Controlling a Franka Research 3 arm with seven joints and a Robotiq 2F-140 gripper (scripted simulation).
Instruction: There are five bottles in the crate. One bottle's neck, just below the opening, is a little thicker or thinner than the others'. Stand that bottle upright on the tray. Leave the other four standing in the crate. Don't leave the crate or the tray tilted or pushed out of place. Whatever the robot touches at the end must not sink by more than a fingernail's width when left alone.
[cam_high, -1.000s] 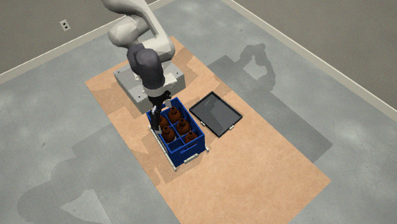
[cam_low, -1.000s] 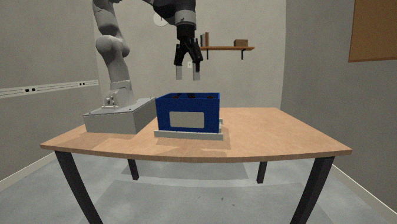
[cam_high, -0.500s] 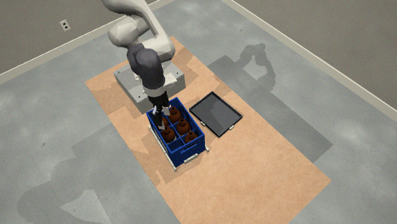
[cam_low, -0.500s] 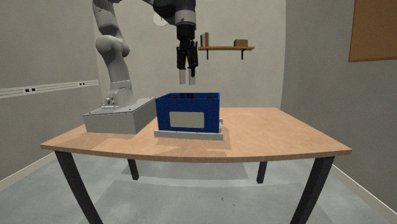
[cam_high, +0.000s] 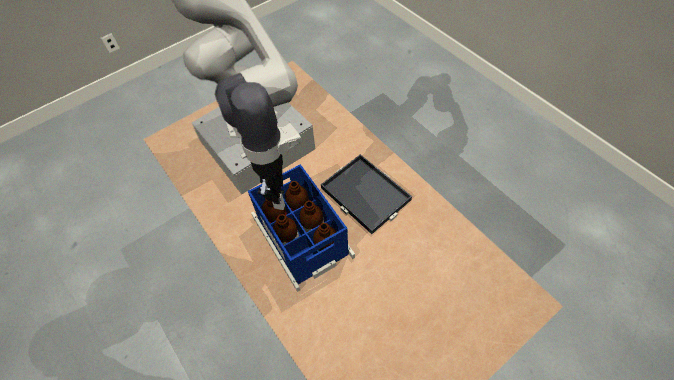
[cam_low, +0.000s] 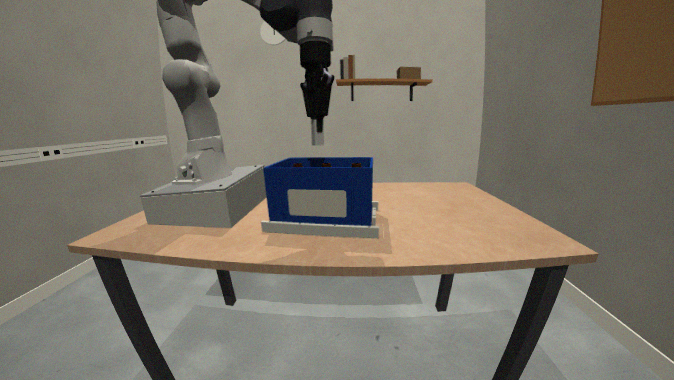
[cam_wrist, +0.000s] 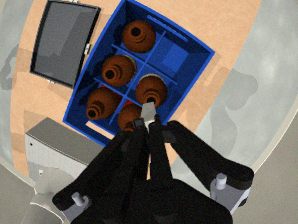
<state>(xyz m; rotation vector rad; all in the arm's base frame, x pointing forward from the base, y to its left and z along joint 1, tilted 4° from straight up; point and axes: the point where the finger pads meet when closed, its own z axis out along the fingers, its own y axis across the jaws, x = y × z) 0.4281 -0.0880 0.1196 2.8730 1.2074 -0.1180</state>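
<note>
The blue crate (cam_high: 332, 256) (cam_low: 320, 178) (cam_wrist: 196, 66) stands level, with five brown bottles upright in its six compartments. Three stand in the row nearer the tray: one bottle (cam_high: 296, 197) (cam_wrist: 102, 105), a middle bottle (cam_high: 311, 217) (cam_wrist: 120, 68) and an end bottle (cam_high: 325, 234) (cam_wrist: 140, 42). In the other row are a bottle (cam_high: 284, 229) (cam_wrist: 151, 89) and a bottle (cam_high: 271, 212) (cam_wrist: 128, 115) partly hidden by the fingers. I cannot tell which neck differs. My gripper (cam_high: 279, 204) (cam_low: 317, 143) (cam_wrist: 150, 111) is shut, empty, above the crate. The black tray (cam_high: 382, 200) (cam_wrist: 65, 45) lies flat, holding nothing.
The sixth compartment (cam_high: 298, 244) (cam_wrist: 175, 55) holds no bottle. Pale strips (cam_high: 274, 250) (cam_low: 320, 229) lie along the crate's base, and small pale blocks (cam_high: 393, 216) touch the tray's edge. The arm's grey base block (cam_high: 270, 167) (cam_low: 185, 207) stands close to the crate.
</note>
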